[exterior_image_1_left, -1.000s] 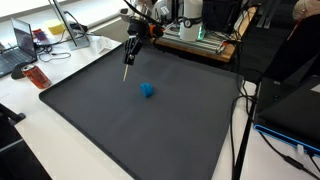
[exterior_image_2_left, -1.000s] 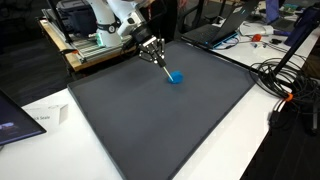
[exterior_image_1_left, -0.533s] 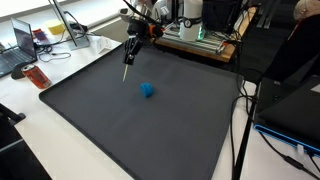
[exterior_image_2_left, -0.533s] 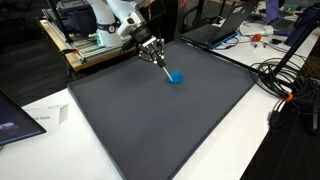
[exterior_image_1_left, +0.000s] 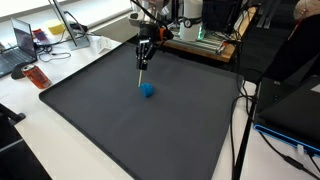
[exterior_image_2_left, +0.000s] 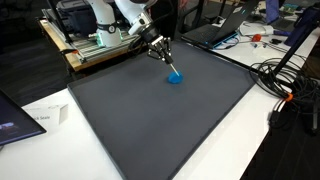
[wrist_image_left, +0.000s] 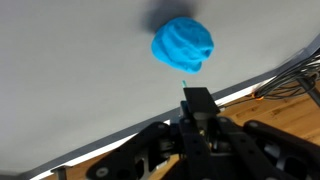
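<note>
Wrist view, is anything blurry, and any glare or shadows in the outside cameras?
Wrist view: the gripper is dark and soft, the blue lump fairly sharp with a shadow patch beside it. In both exterior views the dark mat is evenly lit, no glare; the thin stick in the shut gripper shows faintly.

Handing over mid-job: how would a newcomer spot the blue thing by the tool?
Find the large dark grey mat covering the table. Towards the robot's end of it, close by the tip of the thin rod clamped in the pincer, lies a small crumpled bright blue lump. It is the only coloured thing on the mat.
</note>
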